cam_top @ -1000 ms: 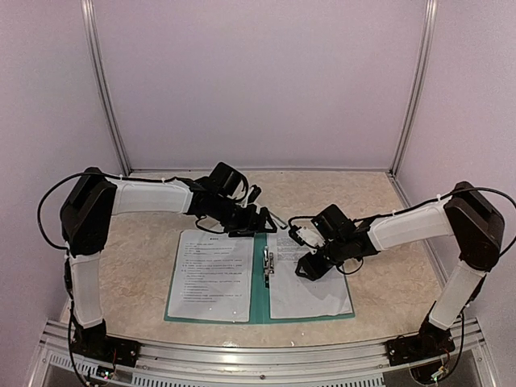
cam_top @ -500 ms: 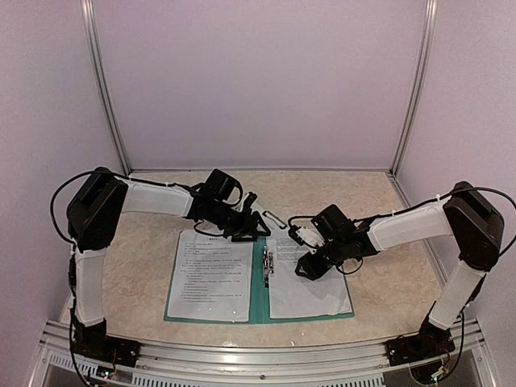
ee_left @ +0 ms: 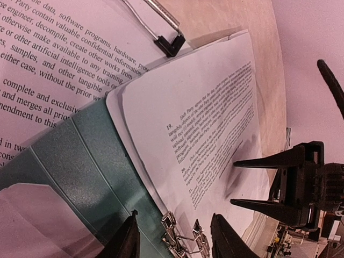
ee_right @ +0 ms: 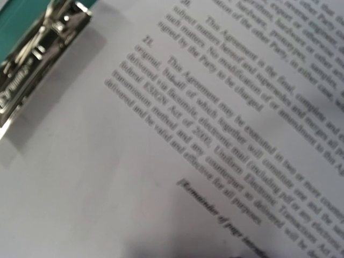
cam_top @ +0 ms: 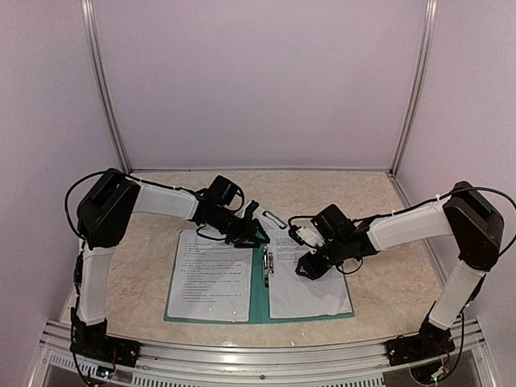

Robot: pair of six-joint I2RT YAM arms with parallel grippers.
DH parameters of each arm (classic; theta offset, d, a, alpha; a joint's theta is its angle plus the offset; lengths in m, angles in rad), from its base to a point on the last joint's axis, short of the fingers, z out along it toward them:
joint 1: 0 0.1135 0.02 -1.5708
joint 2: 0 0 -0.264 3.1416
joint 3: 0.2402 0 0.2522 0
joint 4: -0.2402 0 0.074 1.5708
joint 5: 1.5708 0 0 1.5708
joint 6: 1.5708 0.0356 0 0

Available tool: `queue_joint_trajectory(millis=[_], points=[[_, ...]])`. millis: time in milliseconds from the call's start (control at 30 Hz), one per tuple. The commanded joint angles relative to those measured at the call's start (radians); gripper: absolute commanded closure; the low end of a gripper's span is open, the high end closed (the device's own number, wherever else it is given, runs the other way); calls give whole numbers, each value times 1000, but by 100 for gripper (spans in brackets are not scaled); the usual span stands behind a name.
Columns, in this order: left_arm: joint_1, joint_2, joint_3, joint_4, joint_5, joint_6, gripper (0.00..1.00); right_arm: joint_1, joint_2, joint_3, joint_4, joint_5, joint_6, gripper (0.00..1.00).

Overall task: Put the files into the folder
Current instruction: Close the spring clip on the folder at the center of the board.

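The dark teal folder [cam_top: 259, 284] lies open near the table's front. One white printed sheet [cam_top: 211, 276] lies on its left half and another [cam_top: 310, 286] on its right half. The metal clip [cam_top: 268, 266] sits at the spine. My left gripper [cam_top: 256, 235] is open and empty, low over the spine's far end. In the left wrist view its fingers [ee_left: 226, 239] straddle the clip [ee_left: 183, 242]. My right gripper [cam_top: 306, 268] rests on the right sheet; the left wrist view shows it [ee_left: 232, 183] with fingers apart. The right wrist view shows only the sheet [ee_right: 188, 134] and clip [ee_right: 37, 37].
A thin loose metal bar with a black end [cam_top: 274, 218] lies on a printed sheet that sticks out beyond the folder, also in the left wrist view [ee_left: 161, 21]. White walls and metal posts enclose the table on three sides. An aluminium rail [cam_top: 258, 359] runs along the near edge.
My left arm has lowered, bringing its gripper nearer to the far end of the folder's spine. The right arm and the sheets have not moved.
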Motion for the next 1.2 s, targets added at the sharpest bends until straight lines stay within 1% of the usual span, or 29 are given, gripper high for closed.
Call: queue_joint_trajectory(millis=[0, 333, 700, 1167], points=[[1, 40, 31, -5, 44, 6, 59, 12, 35, 5, -66, -2, -7, 58], [-3, 84, 56, -16, 74, 1, 67, 13, 35, 6, -71, -2, -6, 61], [-7, 67, 34, 9, 120, -4, 78, 12, 43, 11, -74, -4, -8, 62], [-5, 22, 10, 33, 154, 13, 85, 12, 49, 20, -81, -5, -11, 63]])
